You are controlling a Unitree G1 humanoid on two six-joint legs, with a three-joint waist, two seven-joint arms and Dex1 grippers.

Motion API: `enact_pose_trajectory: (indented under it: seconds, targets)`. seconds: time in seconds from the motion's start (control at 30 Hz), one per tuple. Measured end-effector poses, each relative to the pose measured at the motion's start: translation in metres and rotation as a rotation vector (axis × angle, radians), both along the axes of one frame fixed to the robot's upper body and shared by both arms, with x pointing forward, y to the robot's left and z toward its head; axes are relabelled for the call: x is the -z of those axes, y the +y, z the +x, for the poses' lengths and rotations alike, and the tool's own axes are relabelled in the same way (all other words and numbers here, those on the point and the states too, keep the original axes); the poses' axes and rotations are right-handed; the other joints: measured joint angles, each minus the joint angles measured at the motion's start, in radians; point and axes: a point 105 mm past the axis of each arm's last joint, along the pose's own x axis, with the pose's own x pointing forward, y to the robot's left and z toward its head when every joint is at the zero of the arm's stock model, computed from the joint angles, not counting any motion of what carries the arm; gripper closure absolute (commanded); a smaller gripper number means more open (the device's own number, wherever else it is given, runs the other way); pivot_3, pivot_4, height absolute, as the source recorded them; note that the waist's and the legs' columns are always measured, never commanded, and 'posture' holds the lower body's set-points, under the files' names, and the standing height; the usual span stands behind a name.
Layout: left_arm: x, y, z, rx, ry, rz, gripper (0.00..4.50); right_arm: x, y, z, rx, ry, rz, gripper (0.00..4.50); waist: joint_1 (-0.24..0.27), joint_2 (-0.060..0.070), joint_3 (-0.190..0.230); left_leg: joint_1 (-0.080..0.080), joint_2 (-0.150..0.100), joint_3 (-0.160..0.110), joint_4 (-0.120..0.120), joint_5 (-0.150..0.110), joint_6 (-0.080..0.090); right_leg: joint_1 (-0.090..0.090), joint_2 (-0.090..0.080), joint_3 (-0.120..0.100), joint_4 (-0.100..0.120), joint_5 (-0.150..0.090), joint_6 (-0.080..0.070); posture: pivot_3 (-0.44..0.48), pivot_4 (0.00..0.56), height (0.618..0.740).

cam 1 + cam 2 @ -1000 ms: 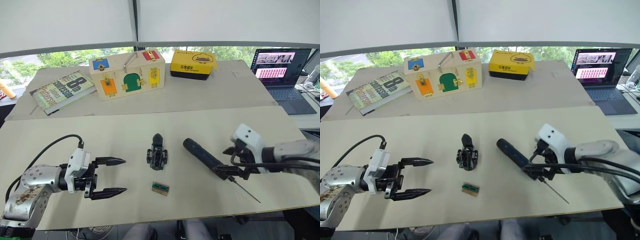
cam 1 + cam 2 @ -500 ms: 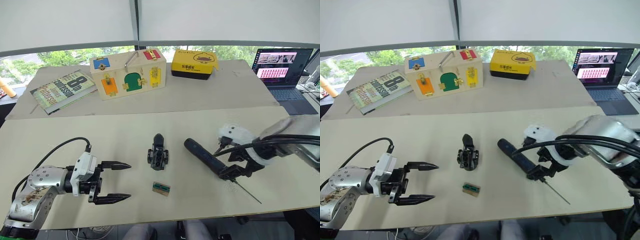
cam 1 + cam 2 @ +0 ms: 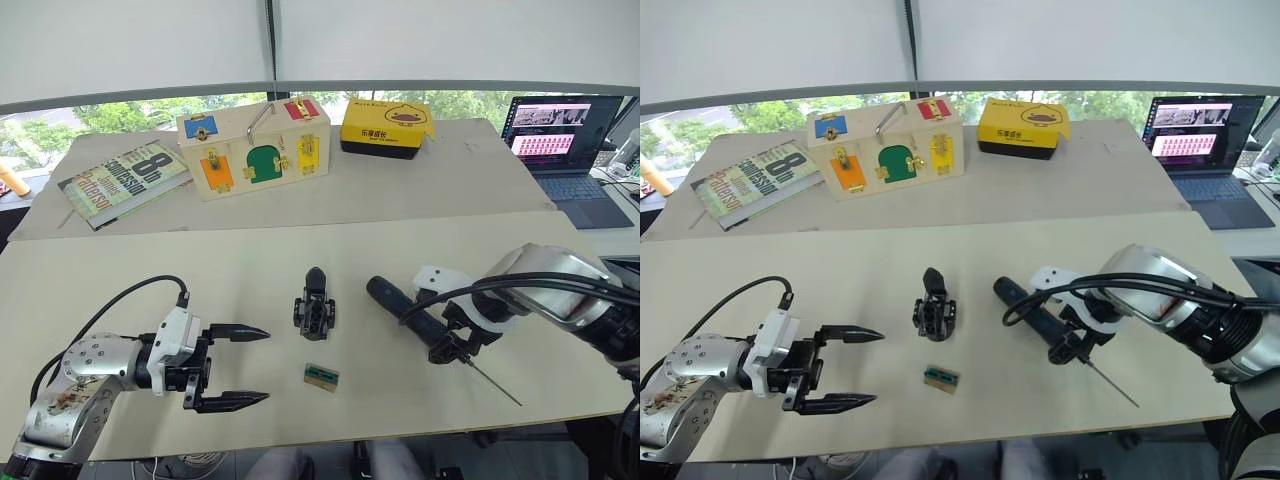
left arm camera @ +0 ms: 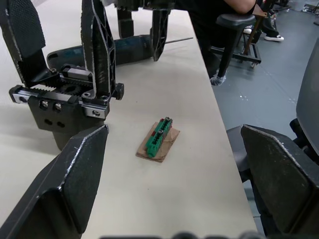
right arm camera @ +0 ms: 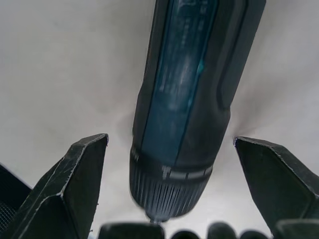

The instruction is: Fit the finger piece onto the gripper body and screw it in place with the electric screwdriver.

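The chunky black gripper body [image 3: 315, 308], one pointed finger sticking out away from the robot, stands upright near the middle of the pale wooden table [image 3: 300, 250]; to its right lies the long dark grey-black pen-shaped electric screwdriver [image 3: 408, 317], thin metal bit aimed at the table's near right edge; the right gripper [image 5: 164, 209] straddles the screwdriver's bit end, fingers spread to either side, not touching it. Just in front of the gripper body, toward the robot, lies a small green-brown rectangular tray [image 3: 321, 377]; to its left hovers the left gripper [image 3: 240, 365], fingers wide apart, holding nothing.
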Motion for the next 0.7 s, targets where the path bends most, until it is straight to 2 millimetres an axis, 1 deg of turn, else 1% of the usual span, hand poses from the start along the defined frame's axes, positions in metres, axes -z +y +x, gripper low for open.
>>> enact_pose_trajectory:
  seconds: [0.07,0.1,0.17,0.27,0.33,0.43,0.53,0.63,0.7]
  targets:
    - [0.001,0.000,0.000,-0.002,0.005,-0.001,0.00,0.001,0.002,0.003,0.004,-0.001,0.001,0.03,-0.003,-0.002,-0.001,0.000,0.000,0.000,0.000,0.000,0.000,0.001,0.000,0.000,0.000,0.000,0.000,0.000,0.150,0.740]
    - [0.001,0.000,0.000,-0.003,0.005,-0.001,0.00,0.001,0.003,0.004,0.003,-0.001,0.000,0.27,-0.005,-0.002,-0.001,0.001,0.000,0.000,0.001,0.000,0.000,0.001,0.000,0.000,0.000,0.000,0.000,0.000,0.150,0.740]
    - [0.001,-0.001,0.000,-0.003,0.004,-0.001,0.00,0.002,0.003,0.007,0.003,-0.008,-0.010,0.80,-0.008,-0.003,-0.002,0.002,0.000,0.000,0.001,-0.001,-0.001,0.002,0.000,0.000,0.000,0.000,0.000,0.000,0.150,0.740]
    - [0.001,-0.001,0.000,-0.001,0.002,0.000,0.00,0.004,-0.001,0.013,-0.003,-0.033,-0.026,1.94,-0.009,-0.005,-0.003,0.003,0.000,0.000,0.001,-0.001,-0.002,0.003,0.000,0.000,0.000,0.000,0.000,0.000,0.150,0.740]
    - [0.000,-0.001,0.001,0.000,-0.002,0.002,0.00,0.005,-0.002,0.015,-0.007,-0.046,-0.030,2.57,-0.011,-0.007,-0.004,0.003,0.001,0.000,0.001,-0.001,-0.002,0.003,0.001,0.000,0.001,0.000,0.000,0.000,0.150,0.740]
    - [-0.001,-0.001,0.002,0.002,-0.007,0.004,0.00,0.007,-0.003,0.012,-0.038,-0.058,-0.014,2.60,-0.012,-0.009,-0.005,0.003,0.000,0.000,0.001,-0.001,-0.002,0.003,0.001,0.000,0.000,0.000,-0.001,0.000,0.150,0.740]
    - [0.001,-0.001,0.002,0.003,-0.002,0.011,0.00,0.006,-0.007,0.009,-0.037,-0.078,0.048,2.60,-0.011,-0.009,-0.005,0.003,0.000,0.000,0.001,-0.001,-0.002,0.003,0.001,-0.001,0.000,0.000,0.000,0.000,0.150,0.740]
    - [0.003,0.000,0.004,0.003,0.003,0.020,0.00,0.003,-0.010,0.005,-0.037,-0.097,0.111,2.60,-0.009,-0.006,-0.003,0.001,0.000,0.000,0.001,-0.001,-0.002,0.001,0.000,-0.001,0.000,0.000,-0.001,0.000,0.150,0.740]
    - [0.004,0.001,0.006,-0.001,0.007,0.022,0.00,-0.005,-0.008,0.005,-0.030,-0.145,0.191,2.60,-0.007,-0.002,-0.001,0.000,0.000,0.000,0.001,-0.001,-0.002,0.000,0.000,-0.001,0.001,0.001,-0.001,0.000,0.150,0.740]
